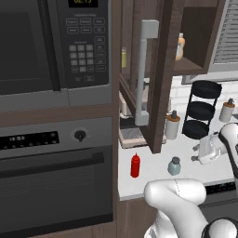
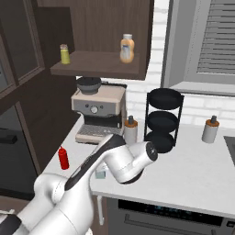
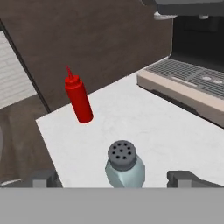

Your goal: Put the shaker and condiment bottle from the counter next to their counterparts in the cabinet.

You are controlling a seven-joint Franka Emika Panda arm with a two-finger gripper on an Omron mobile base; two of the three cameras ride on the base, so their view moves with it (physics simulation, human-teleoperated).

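My fingers (image 3: pixel 116 178) are spread wide, empty, still short of the shaker (image 3: pixel 124 168) on the tabletop (image 3: pixel 144 127). Small, light, prob. smooth & slippery, so grip the body below the cap. Bottle (image 3: pixel 78 99) stands further back, w/ the cabinet (image 1: pixel 160 69) above.

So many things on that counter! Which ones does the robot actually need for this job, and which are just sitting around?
Needed:
shaker
red squeeze bottle
counter
cabinet, holding an amber-orange bottle and a yellow-green shaker
hand, fingers still short of the shaker

Sitting around:
espresso machine
black tiered rack
two white canisters
microwave
oven
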